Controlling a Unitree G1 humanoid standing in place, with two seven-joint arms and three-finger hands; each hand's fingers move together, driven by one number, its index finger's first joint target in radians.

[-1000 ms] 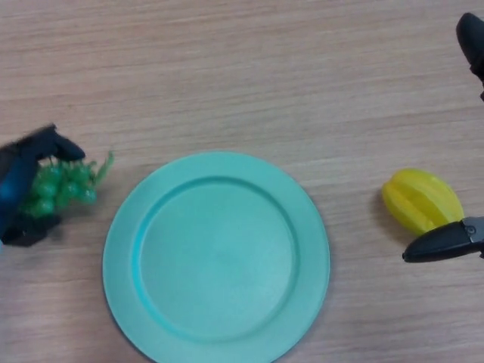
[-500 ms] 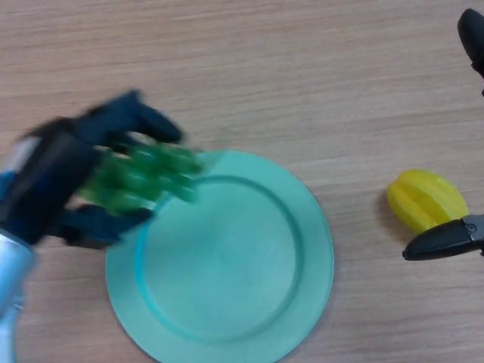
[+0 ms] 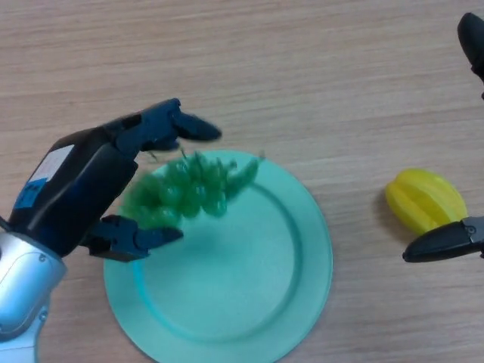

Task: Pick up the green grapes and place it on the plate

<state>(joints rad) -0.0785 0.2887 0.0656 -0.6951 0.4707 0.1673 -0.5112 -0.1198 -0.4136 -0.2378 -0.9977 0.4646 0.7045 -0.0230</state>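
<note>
Left hand [image 3: 83,193] has thumb and fingers spread open around the green grapes [image 3: 189,189], letting go of the bunch over the upper-left part of the teal plate [image 3: 295,265]; can't tell if the bunch touches the plate. Plate sits on the wooden table [image 3: 302,76]. Right hand [image 3: 446,242] shows only at the right edge, grip unclear, just beside a yellow starfruit [image 3: 420,198] right of the plate.
</note>
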